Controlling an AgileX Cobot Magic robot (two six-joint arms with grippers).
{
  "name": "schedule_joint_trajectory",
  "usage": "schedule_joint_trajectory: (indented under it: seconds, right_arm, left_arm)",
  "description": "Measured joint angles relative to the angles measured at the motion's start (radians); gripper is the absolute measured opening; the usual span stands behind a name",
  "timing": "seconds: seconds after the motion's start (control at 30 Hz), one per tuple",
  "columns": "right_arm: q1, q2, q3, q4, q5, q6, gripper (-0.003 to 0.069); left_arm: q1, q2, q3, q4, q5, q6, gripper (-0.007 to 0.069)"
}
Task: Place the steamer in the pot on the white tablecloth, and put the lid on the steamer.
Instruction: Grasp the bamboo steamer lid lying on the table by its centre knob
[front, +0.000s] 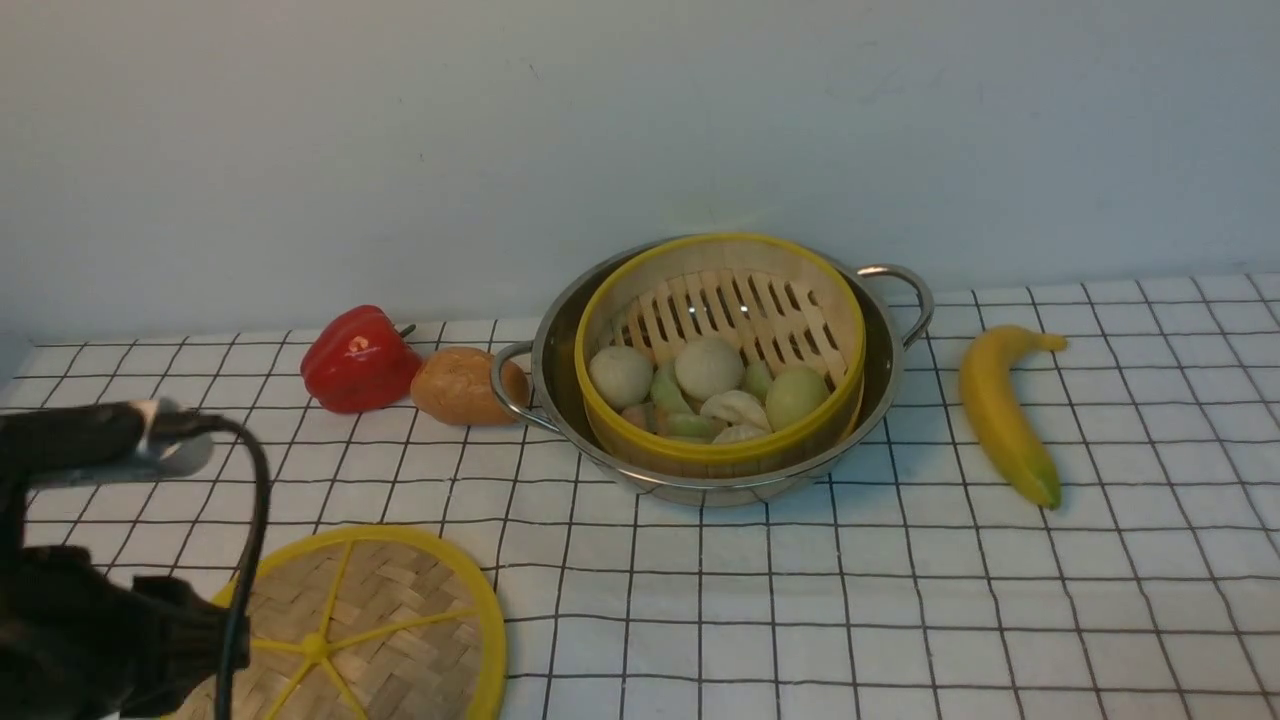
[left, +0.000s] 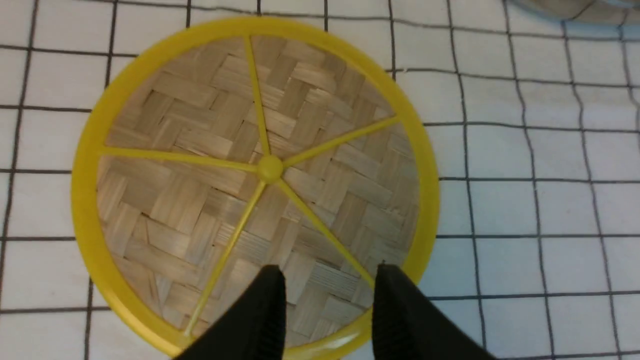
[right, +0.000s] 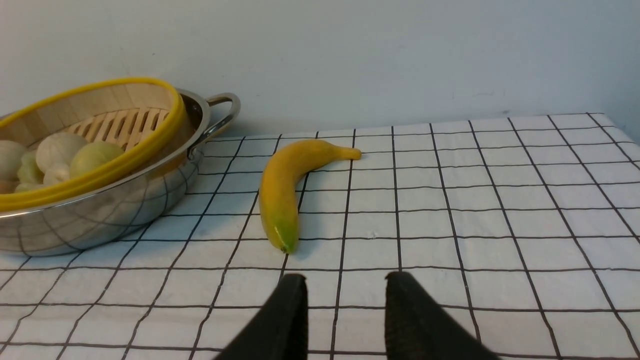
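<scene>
The steamer, a bamboo basket with a yellow rim holding pale buns and dumplings, sits inside the shiny pot on the white tablecloth, its rim tilted. Both show in the right wrist view, steamer and pot. The lid, a flat woven disc with yellow rim and spokes, lies on the cloth at the front left. My left gripper is open and empty well above the lid, over its rim. My right gripper is open and empty above bare cloth.
A yellow banana lies right of the pot, ahead of my right gripper in the right wrist view. A red bell pepper and a brown bread roll lie left of the pot. A wall stands behind.
</scene>
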Motion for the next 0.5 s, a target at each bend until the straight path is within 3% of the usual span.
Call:
schedule_joint_trajectory:
  seconds: [0.3, 0.5]
  right_arm:
    - [0.0, 0.0, 0.0, 0.0, 0.0, 0.0, 0.024]
    - [0.0, 0.0, 0.0, 0.0, 0.0, 0.001, 0.024]
  left_arm:
    - [0.0, 0.496, -0.25, -0.015, 0.115, 0.269, 0.0243]
    - [0.0, 0.634, -0.293, 0.006, 0.113, 0.307, 0.0246]
